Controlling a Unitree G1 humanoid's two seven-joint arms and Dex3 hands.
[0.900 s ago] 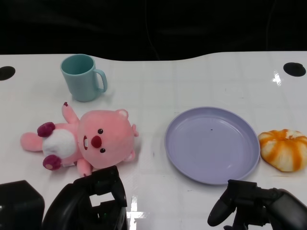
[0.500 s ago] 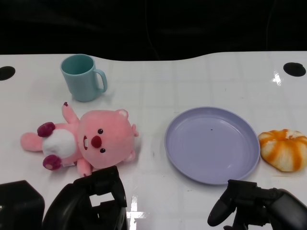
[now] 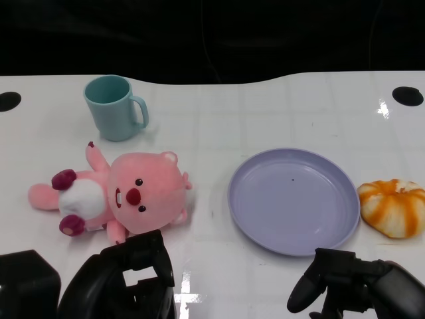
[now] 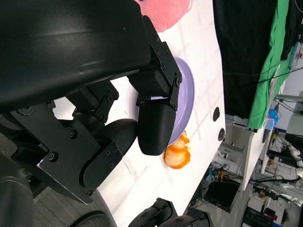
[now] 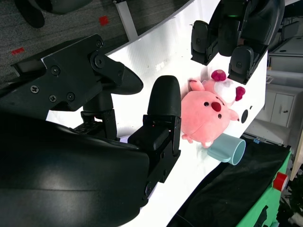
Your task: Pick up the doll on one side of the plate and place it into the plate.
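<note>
The pink doll lies on its back on the white desk, left of the lilac plate and apart from it. The left hand hovers just near of the doll, fingers closed and holding nothing. The right hand waits below the plate, fingers apart and empty. A teal mug stands behind the doll; an orange-and-white pumpkin toy touches the plate's right rim.

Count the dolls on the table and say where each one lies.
1. The pink doll lies on its back on the table, left of the purple plate and in front of the teal mug. None looks hidden.
</note>
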